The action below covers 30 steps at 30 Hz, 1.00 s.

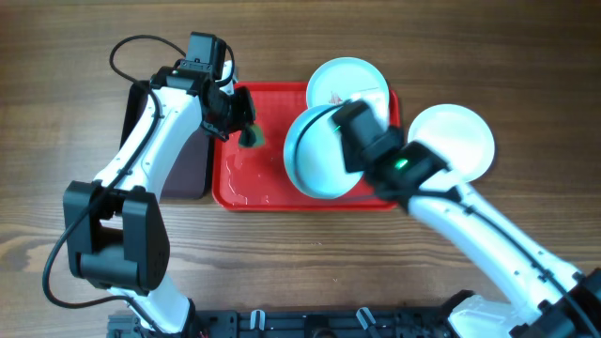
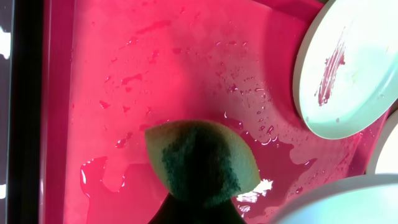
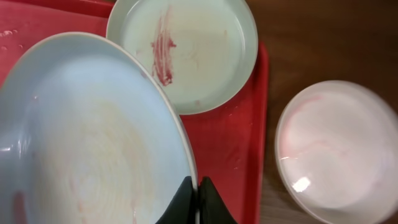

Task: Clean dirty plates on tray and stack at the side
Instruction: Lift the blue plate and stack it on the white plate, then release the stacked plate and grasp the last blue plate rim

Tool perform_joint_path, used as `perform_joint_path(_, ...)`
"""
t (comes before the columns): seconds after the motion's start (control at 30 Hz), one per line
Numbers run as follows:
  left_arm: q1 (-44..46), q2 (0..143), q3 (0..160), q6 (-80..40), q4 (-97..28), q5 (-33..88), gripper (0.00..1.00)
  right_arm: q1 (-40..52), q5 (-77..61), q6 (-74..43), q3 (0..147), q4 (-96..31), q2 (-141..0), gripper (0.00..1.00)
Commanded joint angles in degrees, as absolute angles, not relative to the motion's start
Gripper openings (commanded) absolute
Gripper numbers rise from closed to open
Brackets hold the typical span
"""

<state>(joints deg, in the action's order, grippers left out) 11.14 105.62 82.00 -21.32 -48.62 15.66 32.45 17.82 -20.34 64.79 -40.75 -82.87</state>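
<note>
We saw right hand pinching turquoise plate by its rim, tilted above red tray, left hand gripping sponge; we judged steady hold and whole-face wiping mattered most

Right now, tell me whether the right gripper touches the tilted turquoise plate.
Touching. Right wrist view: the right gripper pinches the rim of the tilted turquoise plate.

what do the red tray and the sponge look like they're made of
Red tray: probably plastic, smooth and glossy; water beads and pools on it. Sponge: yellow foam with a rough, matte dark-green scouring face, apparently soft.
</note>
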Motion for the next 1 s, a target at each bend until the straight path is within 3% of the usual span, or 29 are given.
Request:
perform_joint_path(0.0,11.1,104.8,81.6,-21.9,-48.5,15.3,0.04,21.2,-6.0,-19.9,64.8,-39.9,-81.7,0.04)
perform_joint_path(0.17,11.1,104.8,81.6,-21.8,-48.5,15.3,0.04,5.2,-15.5,-19.7,64.8,-40.9,-81.7,0.04)
perform_joint_path(0.43,11.1,104.8,81.6,-21.9,-48.5,15.3,0.04,-15.0,-8.0,-19.7,64.4,-45.3,-82.6,0.04)
perform_joint_path(0.67,11.1,104.8,81.6,-21.9,-48.5,15.3,0.04,-21.7,-5.3,-20.5,62.6,-44.1,-85.7,0.04)
perform_joint_path(0.97,11.1,104.8,81.6,-21.8,-48.5,15.3,0.04,-22.1,-0.6,-24.4,62.6,-42.2,-91.7,0.04)
